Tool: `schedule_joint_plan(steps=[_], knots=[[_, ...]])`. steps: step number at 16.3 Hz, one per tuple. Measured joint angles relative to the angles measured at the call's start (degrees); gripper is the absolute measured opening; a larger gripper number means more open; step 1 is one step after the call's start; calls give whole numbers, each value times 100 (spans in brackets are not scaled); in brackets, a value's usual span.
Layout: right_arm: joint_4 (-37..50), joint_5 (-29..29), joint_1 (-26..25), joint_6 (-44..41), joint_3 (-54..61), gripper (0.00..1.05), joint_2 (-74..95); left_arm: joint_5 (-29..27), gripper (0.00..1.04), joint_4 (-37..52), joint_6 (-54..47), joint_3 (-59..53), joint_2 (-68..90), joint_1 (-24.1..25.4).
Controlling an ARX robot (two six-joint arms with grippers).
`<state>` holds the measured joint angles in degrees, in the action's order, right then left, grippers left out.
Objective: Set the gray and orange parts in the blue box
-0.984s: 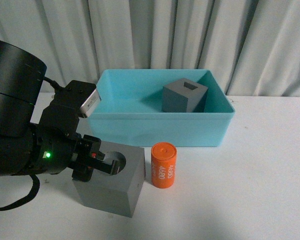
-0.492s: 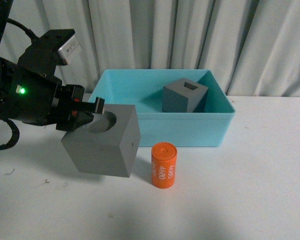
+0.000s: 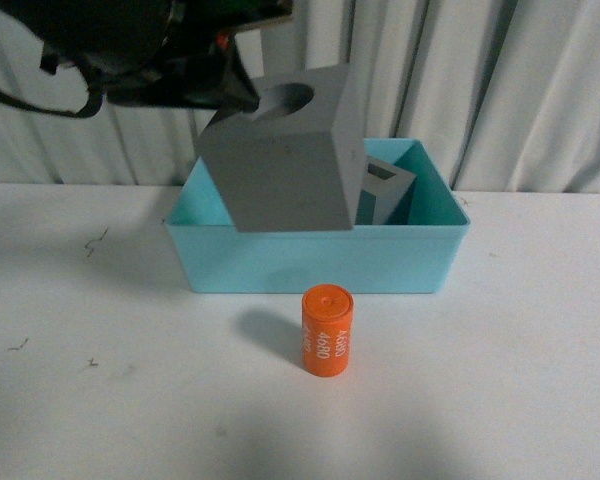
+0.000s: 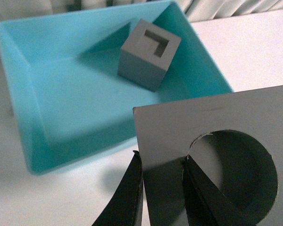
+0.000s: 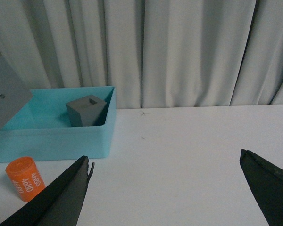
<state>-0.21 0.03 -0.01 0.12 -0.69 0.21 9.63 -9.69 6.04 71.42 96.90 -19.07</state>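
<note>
Left wrist view: raised left fingers (image 4: 125, 197) clamp the tilted round-recess cube (image 4: 217, 117) near blue box (image 4: 19, 94).

Front view looks slightly down across the worktop (image 3: 520, 400) toward the curtain (image 3: 500, 90), blue box (image 3: 310, 260) mid-frame, orange cylinder (image 3: 326, 333) just below it. Left wrist view is in tight and high, angled down past the raised gray cube (image 4: 203, 117) into that same box. Right wrist view sits low, further back, facing the curtain, catching box and cylinder too.
</note>
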Motion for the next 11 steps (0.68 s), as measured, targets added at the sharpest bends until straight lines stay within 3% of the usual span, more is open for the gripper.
schedule_joint_plan(steps=[6, 11], knots=[[0, 0, 0, 0, 0, 98, 0, -367, 18, -531, 136, 1810, 1320, -597], [0, 0, 0, 0, 0, 98, 0, -627, 18, -1014, 173, 3536, 2645, -444]])
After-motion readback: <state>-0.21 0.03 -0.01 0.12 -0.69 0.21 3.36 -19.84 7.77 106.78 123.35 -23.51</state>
